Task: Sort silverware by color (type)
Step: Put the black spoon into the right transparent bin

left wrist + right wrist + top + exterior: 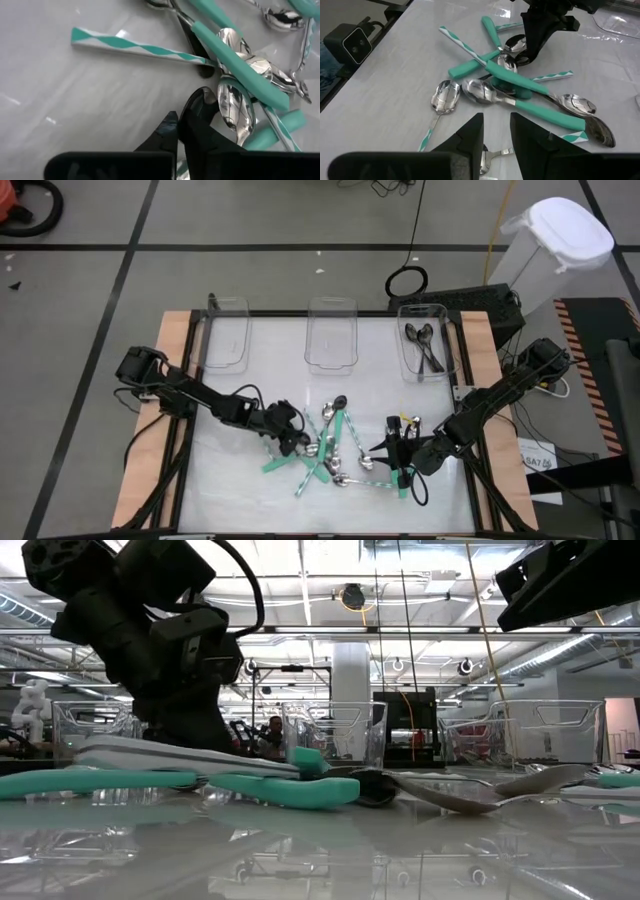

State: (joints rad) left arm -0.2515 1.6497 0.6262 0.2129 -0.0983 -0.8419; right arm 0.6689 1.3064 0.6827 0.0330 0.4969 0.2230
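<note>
Spoon pile at the table's near centre, flanked by both grippers.

Nearest the front edge lie glossy silver bowls on matte teal handles, some solid and rounded, some flat with teal-and-white striping, crossing one another on the pale reflective table. The left gripper sits low at the pile's left edge, fingers nearly together, gripping the bowl of a black spoon; the right gripper, beside the pile's right, holds its jaws slightly apart and empty. Farther back stand three clear plastic bins; the right bin holds dark spoons.
</note>
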